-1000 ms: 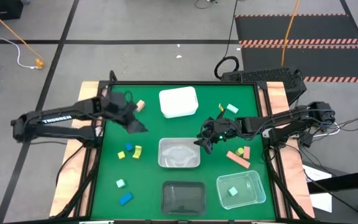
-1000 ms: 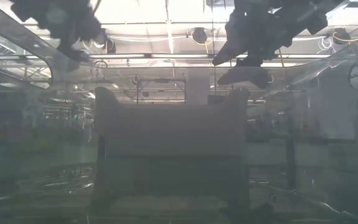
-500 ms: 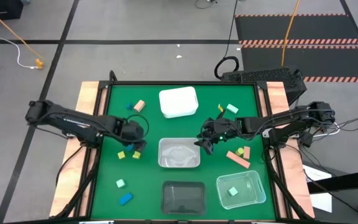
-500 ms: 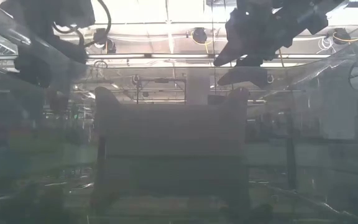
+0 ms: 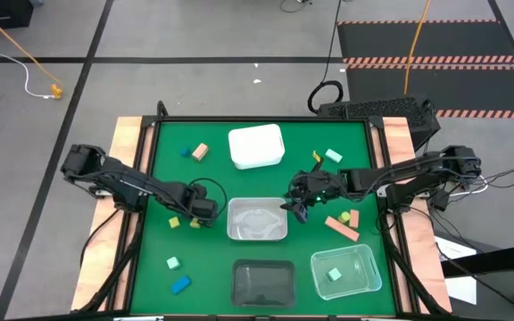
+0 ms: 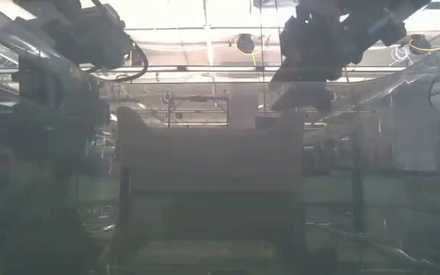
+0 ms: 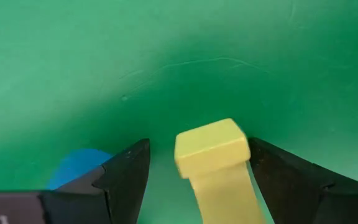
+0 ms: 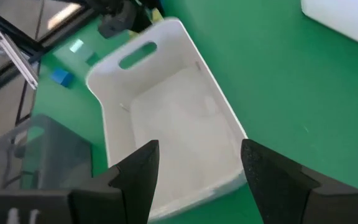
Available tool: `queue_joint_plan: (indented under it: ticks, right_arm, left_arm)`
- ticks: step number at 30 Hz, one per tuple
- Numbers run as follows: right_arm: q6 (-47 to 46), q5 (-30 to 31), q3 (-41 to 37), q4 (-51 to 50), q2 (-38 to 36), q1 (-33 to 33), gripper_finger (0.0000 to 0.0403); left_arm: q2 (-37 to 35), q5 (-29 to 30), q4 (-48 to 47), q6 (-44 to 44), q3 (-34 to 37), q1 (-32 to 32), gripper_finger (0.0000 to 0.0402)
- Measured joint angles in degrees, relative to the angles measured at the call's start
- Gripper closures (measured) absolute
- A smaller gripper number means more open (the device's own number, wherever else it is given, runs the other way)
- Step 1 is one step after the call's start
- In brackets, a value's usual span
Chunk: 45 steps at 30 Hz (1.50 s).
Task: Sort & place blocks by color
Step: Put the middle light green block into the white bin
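Note:
My left gripper (image 5: pixel 202 210) is low over the mat's left half and open. In the left wrist view (image 7: pixel 199 146) its fingers stand on either side of a yellow block (image 7: pixel 212 146) with a gap showing, and a blue block (image 7: pixel 73 171) lies beside it. A second yellow block (image 5: pixel 175 221) sits close by. My right gripper (image 5: pixel 298 203) is open and hovers by the right end of the white tub (image 5: pixel 257 219), which fills the right wrist view (image 8: pixel 166 118). Other blocks are scattered: tan (image 5: pixel 201 152), mint (image 5: pixel 333 157), salmon (image 5: pixel 342 228), blue (image 5: pixel 180 284).
A white tub (image 5: pixel 256 146) stands at the far middle, a dark tub (image 5: pixel 262 282) at the near middle, and a clear tub (image 5: pixel 364 272) with a mint block (image 5: pixel 334 275) at the near right. Wooden rails (image 5: pixel 130 134) border the green mat.
My left arm has swung from the far left part of the mat toward the near edge and the middle. It has come down over the yellow and blue blocks beside the white tub. My right gripper has stayed almost where it was.

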<state>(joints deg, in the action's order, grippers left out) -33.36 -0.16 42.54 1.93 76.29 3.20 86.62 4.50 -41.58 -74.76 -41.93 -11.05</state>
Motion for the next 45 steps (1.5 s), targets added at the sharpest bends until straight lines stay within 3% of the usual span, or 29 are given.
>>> queue_joint_plan:
  ticks: [5, 11, 20, 25, 30, 34, 40, 45]
  right_arm:
    - [-3.88, 0.53, -2.01, -0.04, 0.0, 0.01, 0.0186]
    - [-10.6, 4.91, -4.01, 0.36, 0.02, 0.01, 0.0186]
    - [-14.04, 4.89, -5.44, 10.16, 0.02, 0.02, 0.0186]
    - [-11.7, 5.0, -5.44, 21.93, 0.02, 0.0, 0.0186]
    - [-9.64, 5.07, -5.44, 31.61, 0.02, 0.01, 0.0186]
    - [-8.8, 8.47, -5.44, 34.9, 0.02, 0.26, 0.0186]
    - [-7.96, 14.02, -4.88, 36.73, 0.04, 0.28, 0.0184]
    - [-6.54, 15.53, -0.89, 34.42, 0.75, -0.79, 0.0164]
  left_arm:
    - [1.32, 0.39, 0.72, 0.02, -0.02, -0.02, 0.0155]
    - [1.17, 1.18, 1.24, -0.11, 0.04, 0.0, 0.0268]
    - [-1.64, 1.71, 1.9, -0.41, 0.47, 0.04, 0.0268]
    - [-8.29, 7.15, 5.19, -2.41, 0.37, 0.49, 0.0268]
    - [-15.99, 16.6, 14.28, -2.74, 0.35, 1.36, 0.0268]
    - [-20.53, 23.68, 27.13, 2.91, 0.33, 2.14, 0.0268]
    - [-21.85, 25.13, 50.27, 15.67, 0.24, 4.31, 0.0268]
    - [-21.33, 25.13, 54.91, 18.93, 0.17, 8.29, 0.0268]
